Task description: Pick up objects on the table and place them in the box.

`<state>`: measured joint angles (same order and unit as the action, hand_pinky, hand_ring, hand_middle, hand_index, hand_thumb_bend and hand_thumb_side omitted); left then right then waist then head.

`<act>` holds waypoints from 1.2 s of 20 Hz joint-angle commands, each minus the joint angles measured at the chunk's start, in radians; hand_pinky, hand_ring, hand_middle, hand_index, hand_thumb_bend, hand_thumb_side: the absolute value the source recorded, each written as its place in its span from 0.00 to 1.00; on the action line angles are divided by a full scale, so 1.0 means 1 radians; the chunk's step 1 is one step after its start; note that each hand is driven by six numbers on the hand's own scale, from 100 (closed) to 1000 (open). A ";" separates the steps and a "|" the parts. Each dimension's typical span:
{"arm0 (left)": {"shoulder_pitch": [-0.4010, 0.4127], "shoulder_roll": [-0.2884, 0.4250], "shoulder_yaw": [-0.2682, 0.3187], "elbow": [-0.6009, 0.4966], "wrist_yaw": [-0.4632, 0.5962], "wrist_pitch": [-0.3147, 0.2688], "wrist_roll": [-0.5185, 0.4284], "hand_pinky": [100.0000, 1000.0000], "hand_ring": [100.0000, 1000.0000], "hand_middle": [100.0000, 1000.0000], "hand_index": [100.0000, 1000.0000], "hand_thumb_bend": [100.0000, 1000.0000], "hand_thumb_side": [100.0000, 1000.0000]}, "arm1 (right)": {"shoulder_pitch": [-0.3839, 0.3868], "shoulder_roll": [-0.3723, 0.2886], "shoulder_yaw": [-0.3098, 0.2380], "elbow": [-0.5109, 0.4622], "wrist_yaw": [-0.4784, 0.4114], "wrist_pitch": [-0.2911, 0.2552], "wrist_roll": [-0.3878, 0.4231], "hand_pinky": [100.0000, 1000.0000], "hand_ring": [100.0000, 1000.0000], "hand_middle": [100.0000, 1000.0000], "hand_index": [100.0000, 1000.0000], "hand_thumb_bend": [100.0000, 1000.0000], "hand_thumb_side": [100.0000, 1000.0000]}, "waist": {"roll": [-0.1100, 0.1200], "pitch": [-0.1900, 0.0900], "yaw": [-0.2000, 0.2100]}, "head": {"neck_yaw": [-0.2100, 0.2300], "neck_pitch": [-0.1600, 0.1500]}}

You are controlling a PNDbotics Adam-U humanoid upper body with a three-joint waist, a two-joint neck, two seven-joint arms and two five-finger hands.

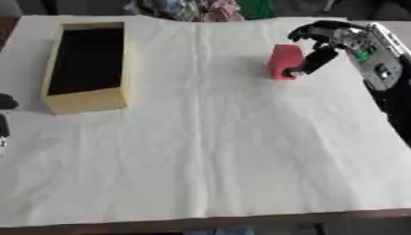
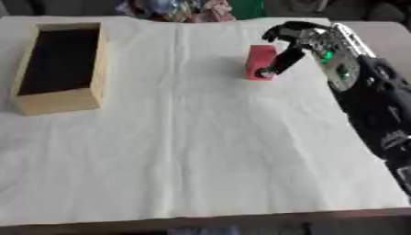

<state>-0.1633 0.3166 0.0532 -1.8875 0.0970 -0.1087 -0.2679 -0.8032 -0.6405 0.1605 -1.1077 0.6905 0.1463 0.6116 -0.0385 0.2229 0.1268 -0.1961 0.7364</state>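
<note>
A red block (image 1: 282,62) stands upright on the white cloth at the back right. My right hand (image 1: 337,39) comes in from the right and arches around the block. Its thumb (image 1: 309,62) lies against the block's right side, and its curved fingers (image 2: 277,28) hover just behind and above the block's top with a small gap. Far to the left stands the open wooden box (image 1: 86,102) with a dark inside; nothing shows in it. Only a dark sliver of my left hand (image 1: 4,103) appears at the left edge, near the box's front corner.
A white creased cloth (image 1: 208,151) covers the table down to its brown front edge (image 1: 241,221). Colourful clutter (image 1: 192,9) lies beyond the far edge. A wide stretch of cloth separates the block from the box.
</note>
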 commanded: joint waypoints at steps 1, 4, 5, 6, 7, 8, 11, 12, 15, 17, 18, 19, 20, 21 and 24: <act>-0.012 0.013 0.000 -0.017 0.002 -0.001 -0.003 1.00 0.73 0.65 0.78 0.00 0.07 | -0.036 -0.007 -0.016 0.041 0.031 0.004 -0.002 0.82 1.00 0.89 0.95 0.44 0.24 | 0.003 -0.012 0.003 | -0.005 -0.010; -0.014 0.012 -0.001 -0.018 0.002 -0.001 -0.004 1.00 0.73 0.65 0.78 0.00 0.07 | -0.053 0.007 -0.027 0.084 0.049 0.005 -0.013 0.82 1.00 0.89 0.95 0.44 0.24 | 0.004 -0.010 0.006 | -0.006 -0.012; -0.014 0.012 -0.002 -0.018 0.002 -0.001 -0.005 1.00 0.73 0.65 0.78 0.00 0.07 | -0.058 0.011 -0.030 0.097 0.055 0.005 -0.016 0.82 1.00 0.89 0.95 0.44 0.24 | 0.004 -0.009 0.007 | -0.007 -0.013; -0.015 0.012 -0.002 -0.018 0.002 -0.001 -0.005 1.00 0.73 0.65 0.78 0.00 0.07 | -0.063 0.015 -0.032 0.108 0.060 0.004 -0.020 0.82 1.00 0.89 0.95 0.44 0.24 | 0.004 -0.008 0.007 | -0.007 -0.013; -0.015 0.012 -0.002 -0.018 0.002 -0.001 -0.005 1.00 0.73 0.65 0.78 0.00 0.07 | -0.066 0.019 -0.034 0.118 0.063 0.003 -0.023 0.82 1.00 0.89 0.95 0.44 0.24 | 0.004 -0.007 0.008 | -0.007 -0.013; -0.015 0.011 -0.002 -0.018 0.001 -0.001 -0.005 1.00 0.73 0.65 0.78 0.00 0.07 | -0.068 0.022 -0.036 0.127 0.067 0.002 -0.026 0.82 1.00 0.89 0.95 0.44 0.24 | 0.004 -0.006 0.008 | -0.007 -0.014; -0.015 0.010 -0.002 -0.018 0.001 -0.001 -0.006 1.00 0.74 0.65 0.78 0.00 0.07 | -0.071 0.029 -0.039 0.145 0.072 -0.002 -0.031 0.82 1.00 0.88 0.95 0.44 0.24 | 0.004 -0.004 0.009 | -0.008 -0.013; -0.015 0.010 -0.002 -0.018 0.000 -0.001 -0.006 1.00 0.74 0.65 0.78 0.00 0.07 | -0.070 0.030 -0.039 0.147 0.073 -0.004 -0.032 0.82 1.00 0.88 0.95 0.44 0.24 | 0.004 -0.004 0.009 | -0.008 -0.012; -0.015 0.010 -0.002 -0.017 0.000 -0.001 -0.006 1.00 0.74 0.65 0.78 0.00 0.07 | -0.068 0.030 -0.037 0.145 0.078 -0.007 -0.035 0.82 1.00 0.88 0.95 0.43 0.23 | 0.003 -0.004 0.009 | -0.008 -0.011; -0.015 0.010 -0.002 -0.017 0.000 -0.001 -0.006 1.00 0.74 0.65 0.78 0.00 0.07 | -0.068 0.028 -0.036 0.136 0.084 -0.011 -0.040 0.82 1.00 0.88 0.95 0.42 0.22 | 0.002 -0.005 0.009 | -0.008 -0.010; -0.015 0.010 -0.002 -0.017 0.000 0.000 -0.006 1.00 0.74 0.65 0.78 0.00 0.07 | -0.068 0.026 -0.034 0.131 0.089 -0.013 -0.043 0.82 1.00 0.88 0.95 0.42 0.21 | 0.001 -0.005 0.009 | -0.008 -0.010; -0.015 0.011 -0.002 -0.017 0.000 0.000 -0.006 1.00 0.74 0.65 0.78 0.00 0.07 | -0.068 0.026 -0.033 0.126 0.094 -0.015 -0.045 0.82 1.00 0.87 0.94 0.41 0.18 | 0.001 -0.006 0.008 | -0.009 -0.010; -0.015 0.011 -0.002 -0.016 0.001 0.000 -0.006 1.00 0.74 0.65 0.78 0.00 0.07 | -0.068 0.025 -0.032 0.121 0.101 -0.017 -0.049 0.82 1.00 0.87 0.94 0.40 0.17 | 0.000 -0.006 0.008 | -0.009 -0.010; -0.015 0.011 -0.003 -0.016 0.001 0.000 -0.006 1.00 0.74 0.65 0.78 0.00 0.07 | -0.068 0.025 -0.032 0.118 0.106 -0.018 -0.052 0.82 1.00 0.84 0.92 0.40 0.16 | 0.000 -0.007 0.008 | -0.009 -0.010; -0.015 0.011 -0.002 -0.016 0.002 0.000 -0.006 1.00 0.74 0.65 0.78 0.00 0.07 | -0.068 0.024 -0.034 0.111 0.119 -0.021 -0.073 0.80 1.00 0.74 0.84 0.34 0.00 | 0.000 -0.008 0.009 | -0.008 -0.012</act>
<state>-0.1671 0.3162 0.0478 -1.8877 0.0969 -0.1067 -0.2713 -0.8537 -0.5917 0.1306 -0.9742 0.7957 0.1267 0.5487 -0.0398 0.2337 0.1361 -0.2033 0.7326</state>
